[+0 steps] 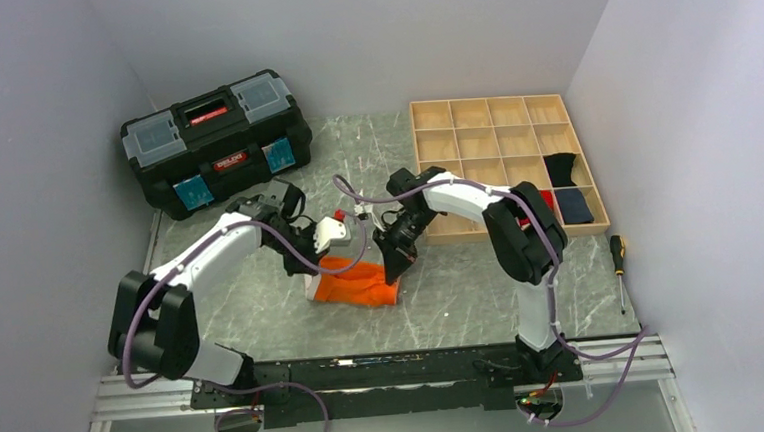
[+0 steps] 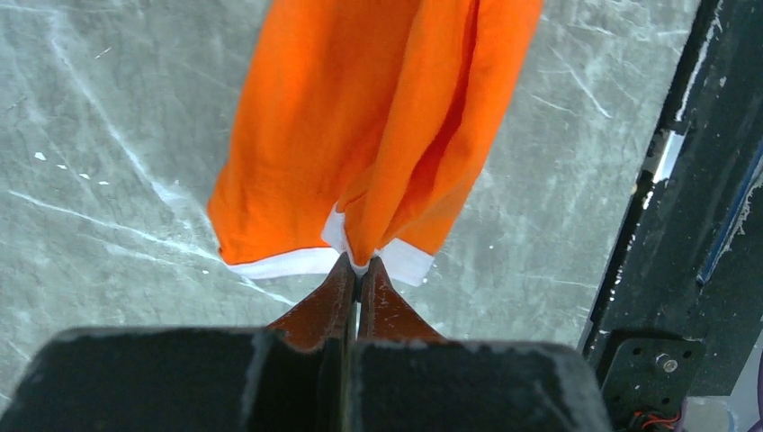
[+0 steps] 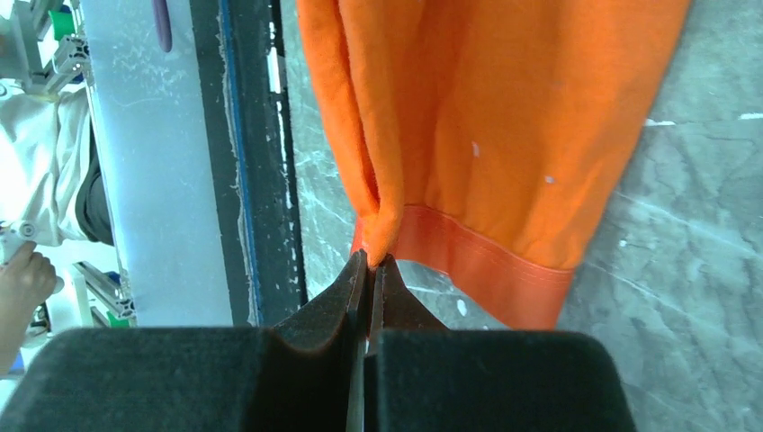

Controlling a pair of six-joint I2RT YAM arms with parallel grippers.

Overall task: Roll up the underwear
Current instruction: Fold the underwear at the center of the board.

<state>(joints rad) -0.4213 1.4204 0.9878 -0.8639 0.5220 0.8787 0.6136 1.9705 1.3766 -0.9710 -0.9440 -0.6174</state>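
Note:
The orange underwear (image 1: 357, 283) lies on the grey marble tabletop between the two arms, partly lifted at its far edge. My left gripper (image 1: 313, 265) is shut on its white-trimmed edge; in the left wrist view the closed fingertips (image 2: 358, 266) pinch a fold of the underwear (image 2: 360, 126) at the white trim. My right gripper (image 1: 393, 265) is shut on the opposite end; in the right wrist view the fingertips (image 3: 372, 262) pinch a fold of the underwear (image 3: 504, 117) at its orange hem band.
A black toolbox (image 1: 215, 141) stands at the back left. A wooden compartment tray (image 1: 500, 159) at the back right holds dark cloth bundles (image 1: 565, 190) and a red one. A screwdriver (image 1: 619, 267) lies at the right. The black base rail (image 1: 397, 370) runs along the near edge.

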